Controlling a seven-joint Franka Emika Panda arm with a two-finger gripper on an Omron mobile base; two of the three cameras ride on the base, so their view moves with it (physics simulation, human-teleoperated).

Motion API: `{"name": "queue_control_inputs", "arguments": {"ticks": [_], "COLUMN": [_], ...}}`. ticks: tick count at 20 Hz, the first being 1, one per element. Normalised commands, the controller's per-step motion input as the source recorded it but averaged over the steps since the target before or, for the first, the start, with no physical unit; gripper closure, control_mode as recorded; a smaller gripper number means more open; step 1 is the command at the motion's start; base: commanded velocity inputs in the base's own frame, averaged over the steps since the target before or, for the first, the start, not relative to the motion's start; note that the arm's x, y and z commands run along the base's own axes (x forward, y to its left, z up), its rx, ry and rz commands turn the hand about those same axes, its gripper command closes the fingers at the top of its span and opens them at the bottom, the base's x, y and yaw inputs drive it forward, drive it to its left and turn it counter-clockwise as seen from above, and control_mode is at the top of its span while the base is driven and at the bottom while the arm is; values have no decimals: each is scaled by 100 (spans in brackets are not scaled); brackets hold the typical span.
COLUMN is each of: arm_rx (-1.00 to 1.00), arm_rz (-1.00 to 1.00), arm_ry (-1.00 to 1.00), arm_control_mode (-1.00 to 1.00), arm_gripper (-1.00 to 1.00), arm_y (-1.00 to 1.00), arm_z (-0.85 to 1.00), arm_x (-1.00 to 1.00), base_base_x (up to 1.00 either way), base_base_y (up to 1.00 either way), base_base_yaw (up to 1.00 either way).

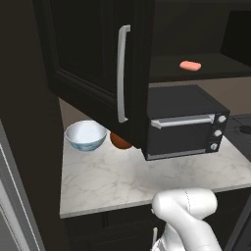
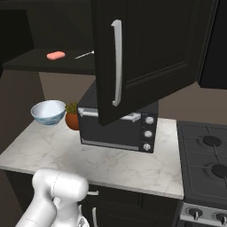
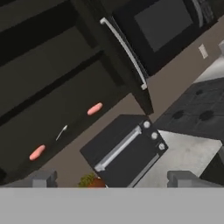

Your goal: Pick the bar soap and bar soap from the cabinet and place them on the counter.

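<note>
My claw (image 3: 109,177) is spread wide with nothing between its fingertips (image 3: 43,178); in the hand view the two tips stand far apart at the bottom, looking up at the cabinet (image 3: 52,65) from well away. The cabinet door (image 2: 142,53) hangs swung open, its long silver handle (image 2: 116,62) upright. On the lowest shelf (image 3: 57,118) lie both bars: one soap (image 3: 94,108) nearer the open door, the other soap (image 3: 37,152) farther along, with a small silver spoon (image 3: 61,132) lying between them, apart from each. In the left base view one soap (image 1: 190,65) shows on the shelf beyond the door; in the right base view one soap (image 2: 56,55) sits left of the spoon (image 2: 84,54). Below, the marble counter (image 1: 127,181) carries a black toaster oven (image 1: 184,122), a blue-white bowl (image 1: 86,136) and a small plant in an orange pot (image 2: 72,116) between bowl and oven. A dark stove (image 2: 208,155) stands just right of the counter
</note>
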Motion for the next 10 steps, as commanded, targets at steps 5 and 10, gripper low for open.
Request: {"name": "queue_control_inputs", "arguments": {"ticks": [5, 10], "arm_rx": [34, 32], "arm_rz": [19, 20], "arm_ry": [0, 0], "arm_control_mode": [-100, -100], "arm_gripper": [-100, -100], "arm_y": [-25, -5], "arm_z": [0, 0], "arm_x": [18, 30], "base_base_x": [0, 0], "base_base_y": [0, 0], "base_base_yaw": [0, 0]}}
